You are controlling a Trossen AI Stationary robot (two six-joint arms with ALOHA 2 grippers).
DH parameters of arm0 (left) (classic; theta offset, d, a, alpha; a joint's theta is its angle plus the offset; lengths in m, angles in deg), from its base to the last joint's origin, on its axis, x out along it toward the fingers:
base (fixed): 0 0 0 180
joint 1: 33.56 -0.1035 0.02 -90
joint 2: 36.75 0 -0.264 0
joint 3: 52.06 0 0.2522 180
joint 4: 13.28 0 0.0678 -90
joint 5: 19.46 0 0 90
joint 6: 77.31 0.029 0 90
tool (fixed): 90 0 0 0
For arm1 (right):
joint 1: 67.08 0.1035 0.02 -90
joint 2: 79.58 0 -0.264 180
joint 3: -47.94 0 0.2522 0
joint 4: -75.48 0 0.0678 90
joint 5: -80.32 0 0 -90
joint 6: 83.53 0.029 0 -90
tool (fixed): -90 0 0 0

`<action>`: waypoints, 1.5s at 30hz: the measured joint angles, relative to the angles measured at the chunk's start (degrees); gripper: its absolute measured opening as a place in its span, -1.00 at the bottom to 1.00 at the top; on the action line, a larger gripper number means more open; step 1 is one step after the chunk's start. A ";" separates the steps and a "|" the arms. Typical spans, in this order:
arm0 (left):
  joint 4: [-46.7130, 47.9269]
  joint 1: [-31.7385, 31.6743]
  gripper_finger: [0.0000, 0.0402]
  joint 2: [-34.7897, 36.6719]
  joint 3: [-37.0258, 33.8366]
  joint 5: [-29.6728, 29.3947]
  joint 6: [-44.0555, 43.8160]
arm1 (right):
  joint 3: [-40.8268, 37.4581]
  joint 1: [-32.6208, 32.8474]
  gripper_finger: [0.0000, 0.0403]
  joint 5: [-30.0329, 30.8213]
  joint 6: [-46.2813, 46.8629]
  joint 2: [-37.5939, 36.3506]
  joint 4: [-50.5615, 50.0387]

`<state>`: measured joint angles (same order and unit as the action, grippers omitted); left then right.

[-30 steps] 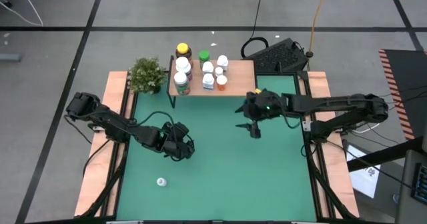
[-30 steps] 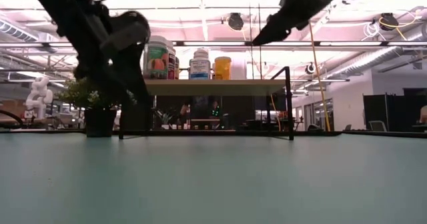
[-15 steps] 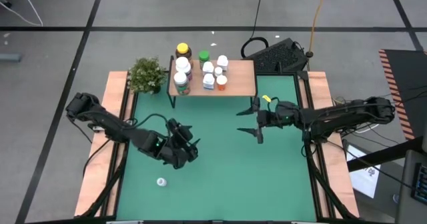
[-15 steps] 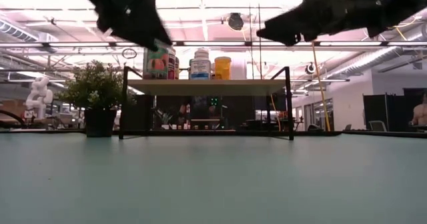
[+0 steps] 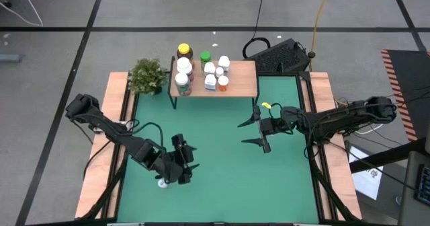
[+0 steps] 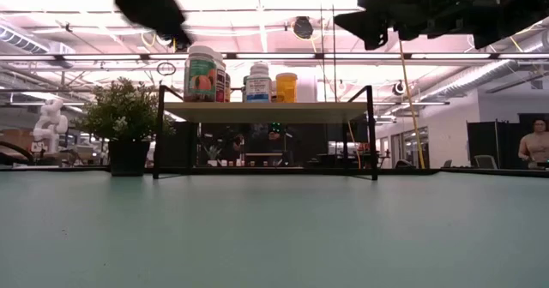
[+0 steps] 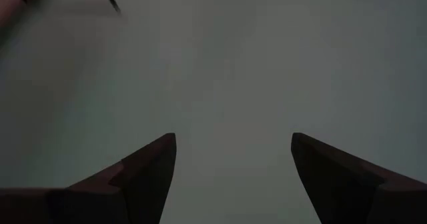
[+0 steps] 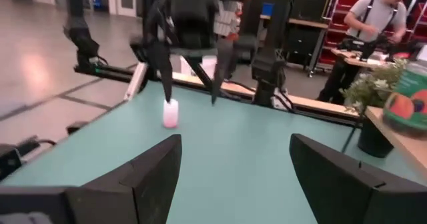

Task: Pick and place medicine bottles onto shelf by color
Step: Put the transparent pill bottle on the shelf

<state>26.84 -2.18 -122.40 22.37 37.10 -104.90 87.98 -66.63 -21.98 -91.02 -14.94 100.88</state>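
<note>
Your left gripper [image 5: 186,172] hangs over the near left of the green table [image 5: 222,179], fingers spread wide and empty, just beside the one loose bottle [image 5: 162,183], a small white one standing upright. It looks light, rigid and smooth, so it will likely tip or skate if you nudge it; take it across the body below the cap, with the fingers level and squared to it. The right wrist view shows it as a pale little bottle [image 8: 170,113] with the tip of one of the left arm's fingers above it. Your right gripper [image 5: 257,133] waits over the right middle of the table, also wide open and holding nothing. On the shelf [image 5: 242,78] at the far edge you can count about eight bottles [image 5: 201,71] clustered at its left end, white caps mostly, plus one yellow-capped and one green-capped; the exact count is hard to tell. One potted plant [image 5: 148,75] stands left of the shelf.
</note>
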 joint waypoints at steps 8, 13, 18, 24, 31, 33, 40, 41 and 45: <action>12.50 0.11 0.49 -0.02 -0.02 21.91 -16.76 | 0.04 1.18 0.36 0.28 5.89 1.03 0.51; 16.60 2.58 0.49 -0.02 -0.32 28.03 -22.48 | 0.02 1.30 0.36 0.26 12.74 2.19 -0.86; 19.23 7.04 0.49 -0.02 -0.35 28.12 -28.07 | -0.23 3.51 0.36 0.49 15.77 3.90 -0.93; 21.26 11.72 0.49 -0.05 -0.37 27.80 -33.69 | -1.11 7.85 0.36 8.59 15.85 4.90 -0.25; 21.73 18.00 0.49 -0.49 -0.37 25.27 -38.58 | -1.11 10.96 0.36 11.02 15.81 4.83 3.38; 21.68 19.35 0.49 -1.04 -0.37 23.06 -38.71 | -1.11 11.29 0.36 11.06 15.71 4.85 3.55; 23.52 21.46 0.49 -4.46 -0.40 17.04 -35.88 | -1.11 11.32 0.36 11.08 15.61 4.87 4.32; 23.79 21.49 0.49 -5.03 -0.39 17.01 -35.71 | -1.11 11.30 0.36 11.06 15.53 4.85 4.39; 23.66 21.53 0.49 -6.98 -0.42 18.01 -33.72 | -1.11 11.30 0.36 11.17 14.77 4.85 4.37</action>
<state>50.50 19.35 -129.38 21.95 55.11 -138.62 86.86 -55.33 -10.81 -76.25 -10.08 105.24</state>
